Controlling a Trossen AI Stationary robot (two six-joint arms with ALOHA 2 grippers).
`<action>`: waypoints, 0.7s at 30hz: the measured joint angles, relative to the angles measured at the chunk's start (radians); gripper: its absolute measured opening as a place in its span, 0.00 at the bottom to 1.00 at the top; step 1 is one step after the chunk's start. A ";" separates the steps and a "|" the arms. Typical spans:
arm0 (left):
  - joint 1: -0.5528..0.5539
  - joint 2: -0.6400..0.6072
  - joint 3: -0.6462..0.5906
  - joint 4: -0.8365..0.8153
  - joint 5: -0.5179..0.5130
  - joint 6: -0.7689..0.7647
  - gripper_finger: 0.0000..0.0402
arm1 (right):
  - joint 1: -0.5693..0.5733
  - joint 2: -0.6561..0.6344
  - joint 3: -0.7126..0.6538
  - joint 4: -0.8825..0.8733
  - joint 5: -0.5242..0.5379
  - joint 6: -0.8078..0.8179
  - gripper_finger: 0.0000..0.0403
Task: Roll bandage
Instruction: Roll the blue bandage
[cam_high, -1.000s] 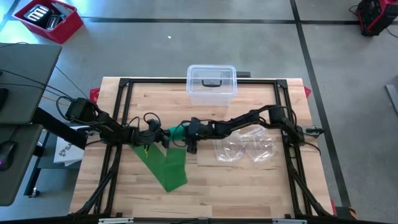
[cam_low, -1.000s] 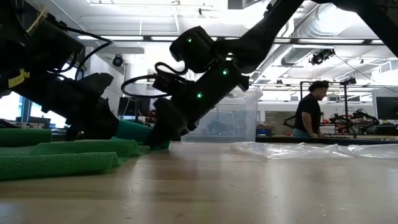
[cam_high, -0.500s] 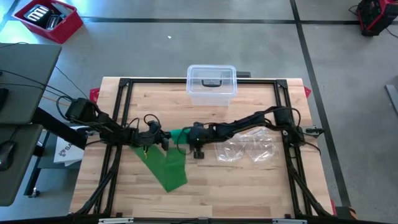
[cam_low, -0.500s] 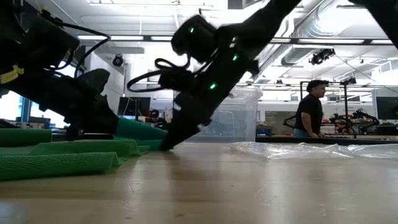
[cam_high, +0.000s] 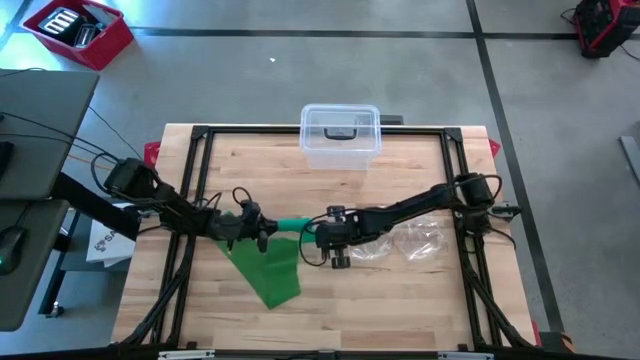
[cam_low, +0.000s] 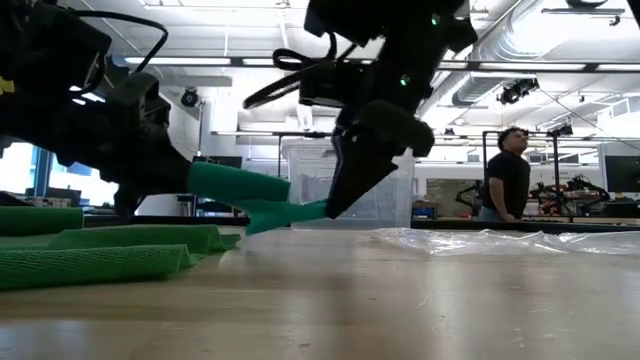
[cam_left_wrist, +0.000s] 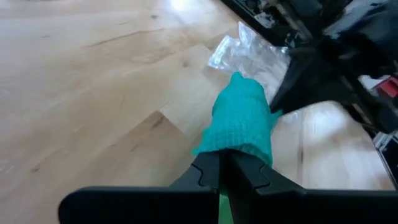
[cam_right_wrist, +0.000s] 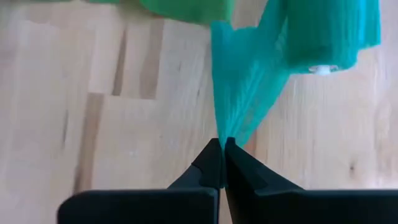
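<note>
Left gripper: I see my left gripper (cam_high: 262, 228) left of centre in the high view, fingers (cam_left_wrist: 208, 177) pressed together on the bandage roll (cam_low: 238, 184), which it holds clear of the table (cam_high: 400, 300).

Right gripper: my right gripper (cam_high: 310, 232) sits at the centre of the high view, just right of the left one. Its fingers (cam_right_wrist: 211, 163) are clamped on the loose end of the bandage (cam_right_wrist: 239, 118), drawn to a narrow point between them.

Bandage: teal mesh. In the low view the roll hangs at centre left, and a short taut strip (cam_low: 290, 212) runs from it to the right gripper's tips, off the wood. A separate darker green cloth lies flat on the table toward the lower left of the high view; in the low view it lies in folds at the far left.

Plastic wrapper: clear crumpled film (cam_high: 405, 240) on the table, right of centre, under the right arm.

Clear box: lidded container (cam_high: 340, 134) at the top middle edge of the table, well apart from both grippers.

Background: a person (cam_low: 508, 180) stands at the right of the low view.
</note>
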 joint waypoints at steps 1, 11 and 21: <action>-0.005 0.000 0.000 0.000 0.000 0.000 0.00 | 0.001 -0.006 -0.021 0.016 0.004 0.012 0.00; -0.032 0.000 0.000 -0.032 -0.063 -0.001 0.00 | 0.035 -0.128 -0.138 0.202 0.012 0.090 0.00; -0.058 -0.002 0.009 -0.024 -0.068 -0.004 0.00 | 0.048 -0.267 -0.131 0.289 0.254 0.157 0.00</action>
